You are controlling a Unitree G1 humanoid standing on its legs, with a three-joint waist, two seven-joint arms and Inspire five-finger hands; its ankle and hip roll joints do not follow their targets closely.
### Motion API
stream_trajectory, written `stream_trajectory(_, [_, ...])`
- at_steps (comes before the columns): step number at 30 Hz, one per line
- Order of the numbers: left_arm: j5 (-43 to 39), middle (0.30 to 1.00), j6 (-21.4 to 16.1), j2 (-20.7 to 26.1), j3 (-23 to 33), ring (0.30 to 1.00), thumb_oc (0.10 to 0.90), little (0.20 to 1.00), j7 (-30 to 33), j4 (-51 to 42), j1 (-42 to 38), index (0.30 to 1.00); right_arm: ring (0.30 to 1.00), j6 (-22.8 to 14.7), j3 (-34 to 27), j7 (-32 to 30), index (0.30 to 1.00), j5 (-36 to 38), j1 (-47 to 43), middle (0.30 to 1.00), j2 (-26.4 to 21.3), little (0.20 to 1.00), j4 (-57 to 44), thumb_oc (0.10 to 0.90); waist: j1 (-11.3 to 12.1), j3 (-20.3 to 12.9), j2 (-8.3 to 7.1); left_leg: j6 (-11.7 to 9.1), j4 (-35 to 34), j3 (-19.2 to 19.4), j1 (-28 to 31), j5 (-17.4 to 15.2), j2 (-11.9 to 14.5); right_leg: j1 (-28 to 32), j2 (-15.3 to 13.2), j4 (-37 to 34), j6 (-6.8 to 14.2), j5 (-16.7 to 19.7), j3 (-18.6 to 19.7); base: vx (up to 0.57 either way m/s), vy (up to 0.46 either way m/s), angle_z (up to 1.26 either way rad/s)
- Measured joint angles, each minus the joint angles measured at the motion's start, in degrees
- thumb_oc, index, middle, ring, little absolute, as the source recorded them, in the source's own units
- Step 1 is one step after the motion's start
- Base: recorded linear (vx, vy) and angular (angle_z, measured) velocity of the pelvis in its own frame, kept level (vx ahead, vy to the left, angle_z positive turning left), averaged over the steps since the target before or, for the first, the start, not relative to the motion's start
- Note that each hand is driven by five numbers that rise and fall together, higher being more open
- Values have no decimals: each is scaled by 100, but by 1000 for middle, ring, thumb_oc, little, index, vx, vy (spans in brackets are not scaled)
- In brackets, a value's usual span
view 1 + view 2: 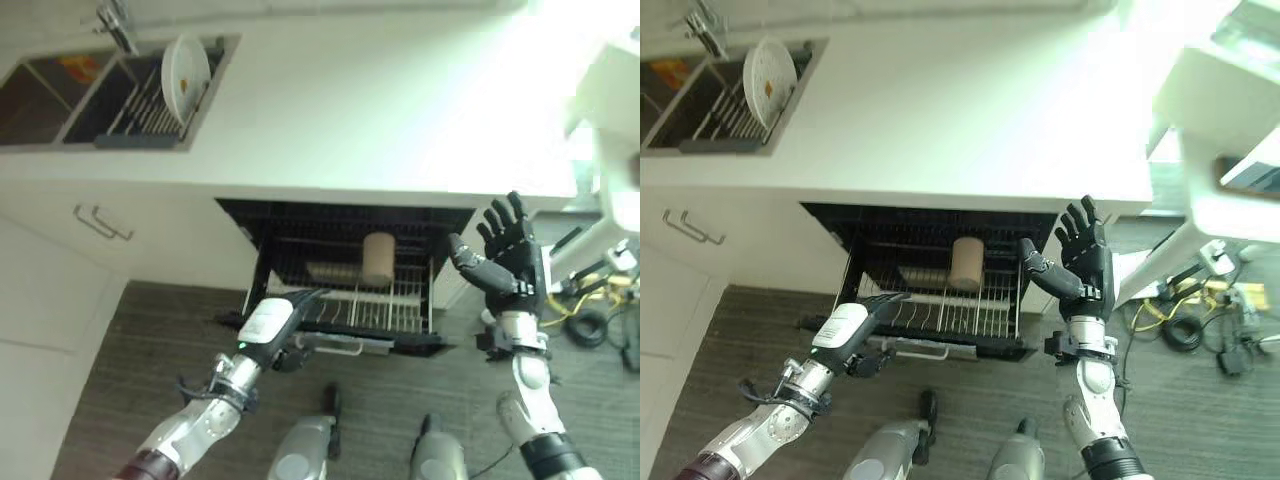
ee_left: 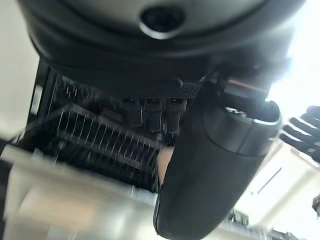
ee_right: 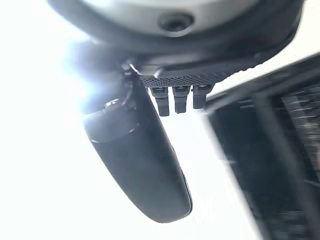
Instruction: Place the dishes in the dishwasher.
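A white surface (image 1: 340,110) runs above the open dishwasher (image 1: 345,275), whose rack (image 1: 350,300) is pulled out. A tan cup (image 1: 378,258) stands upright in the rack. A white plate (image 1: 185,75) stands on edge in the sink's drying rack (image 1: 150,105). The left robot hand (image 1: 285,335) reaches to the rack's front, fingers straight. The right robot hand (image 1: 505,255) hangs raised beside the dishwasher, fingers spread wide, holding nothing.

faucet (image 1: 115,22) at table's (image 1: 340,110) far-left corner, cabinet handle (image 1: 100,221) below table's front edge, yellow cables (image 1: 1180,305) on floor (image 1: 970,385)
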Motion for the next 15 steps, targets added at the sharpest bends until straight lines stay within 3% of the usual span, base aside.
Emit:
stream_trajectory(3, [-117, 900, 1, -599, 809, 900, 800, 900, 375, 404, 313, 900, 900, -7, -150, 193, 900, -26, 358, 900, 81, 900, -636, 800, -31, -271, -105, 98, 522, 160, 44, -418, 2, 185, -19, -9, 5, 32, 144, -52, 208, -27])
stream_trajectory(5, [-299, 900, 80, -584, 1057, 900, 800, 900, 557, 497, 408, 900, 900, -74, -412, 294, 900, -20, 375, 900, 95, 900, -629, 800, -50, -446, -241, 131, 687, 277, -74, -550, -32, 63, -90, -26, -83, -15, 229, -56, 163, -23])
stream_trajectory(8, [-861, 900, 70, -772, 1487, 900, 800, 900, 575, 525, 633, 900, 900, -57, -873, 362, 900, 0, 540, 900, 209, 900, -635, 800, -51, -536, -301, 267, 891, 291, -238, -674, -69, -38, -139, 16, -128, 6, 291, -64, 86, -8])
stream_trajectory(9, [-1395, 900, 28, -1011, 1932, 900, 800, 900, 578, 510, 926, 900, 900, -34, -1126, 424, 900, 41, 712, 900, 331, 900, -645, 800, -41, -572, -358, 326, 926, 340, -263, -709, -131, -107, -199, 16, -145, 25, 381, -82, 51, -8])
stream_trajectory(11, [-2038, 900, 35, -1130, 2284, 900, 800, 900, 620, 486, 1261, 900, 900, 41, -1196, 460, 900, 102, 1029, 900, 362, 900, -677, 800, -46, -589, -389, 376, 994, 411, -355, -727, -152, -177, -215, -51, -145, 49, 435, -122, 30, -15])
stream_trajectory(12, [-2614, 900, 76, -1356, 2754, 900, 800, 900, 612, 98, 1629, 900, 900, 238, -1167, 640, 900, 98, 1292, 900, 492, 900, -743, 800, 8, -592, -424, 403, 1001, 490, -442, -703, -104, -228, -194, -212, -69, 262, 410, -145, -15, -24])
stream_trajectory(13, [-2898, 900, 104, -1421, 2868, 900, 800, 900, 610, -23, 1699, 900, 900, 311, -1089, 660, 900, 99, 1344, 900, 514, 900, -746, 800, 51, -586, -410, 400, 999, 525, -462, -694, -38, -233, -155, -254, -33, 343, 357, -129, -47, -38])
stream_trajectory(15, [-3518, 900, 121, -1520, 3059, 900, 800, 900, 480, -240, 1751, 900, 900, 469, -833, 830, 900, 98, 1349, 900, 504, 900, -745, 800, 137, -583, -338, 429, 992, 562, -521, -614, 205, -311, 64, -3, -26, 243, 70, -121, -178, -37])
